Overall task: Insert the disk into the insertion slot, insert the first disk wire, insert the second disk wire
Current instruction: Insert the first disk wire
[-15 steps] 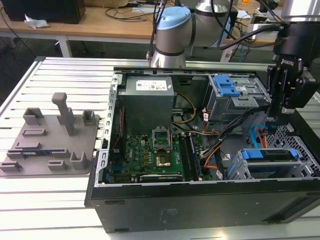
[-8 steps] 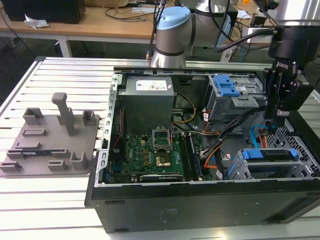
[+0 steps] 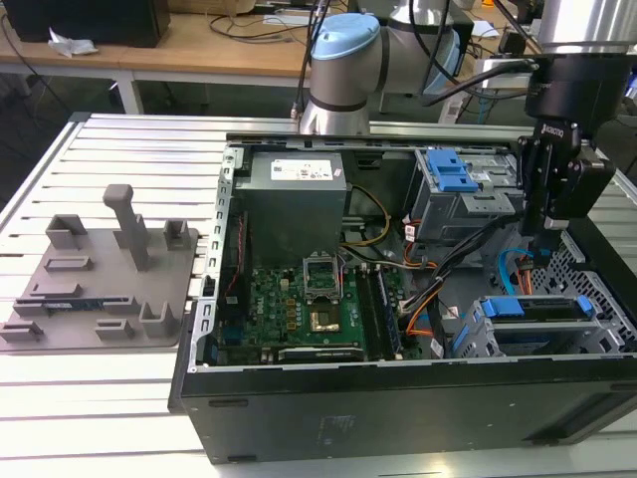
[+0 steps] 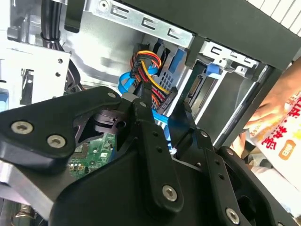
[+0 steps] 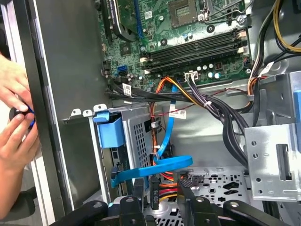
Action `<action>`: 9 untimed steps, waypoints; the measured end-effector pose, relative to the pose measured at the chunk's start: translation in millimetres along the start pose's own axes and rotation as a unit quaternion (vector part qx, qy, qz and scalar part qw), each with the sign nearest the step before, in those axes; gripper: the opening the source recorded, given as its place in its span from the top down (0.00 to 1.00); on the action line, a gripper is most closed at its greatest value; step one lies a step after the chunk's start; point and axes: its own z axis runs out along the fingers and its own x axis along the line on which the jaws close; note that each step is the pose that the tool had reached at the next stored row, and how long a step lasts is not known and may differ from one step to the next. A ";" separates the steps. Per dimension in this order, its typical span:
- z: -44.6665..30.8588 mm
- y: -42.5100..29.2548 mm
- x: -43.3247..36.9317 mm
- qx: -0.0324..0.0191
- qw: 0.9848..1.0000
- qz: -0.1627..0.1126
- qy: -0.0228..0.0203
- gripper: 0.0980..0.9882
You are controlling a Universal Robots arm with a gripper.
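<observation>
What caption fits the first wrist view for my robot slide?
Gripper at a black connector with coloured wires, beside the perforated drive cage.

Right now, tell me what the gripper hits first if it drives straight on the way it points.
Most likely the black power connector with its coloured wires, right at the gripper; just beyond lies the blue flat cable. Depth is unclear.

The arm (image 3: pixel 343 75) holds its end effector (image 3: pixel 550 234) pointing straight down.
</observation>
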 end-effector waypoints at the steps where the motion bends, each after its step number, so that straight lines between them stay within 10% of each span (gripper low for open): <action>1: 0.2 0.1 -1.0 0.004 1.000 -0.008 0.000 0.64; 9: 2.3 0.4 -1.9 0.005 1.000 -0.011 0.000 0.64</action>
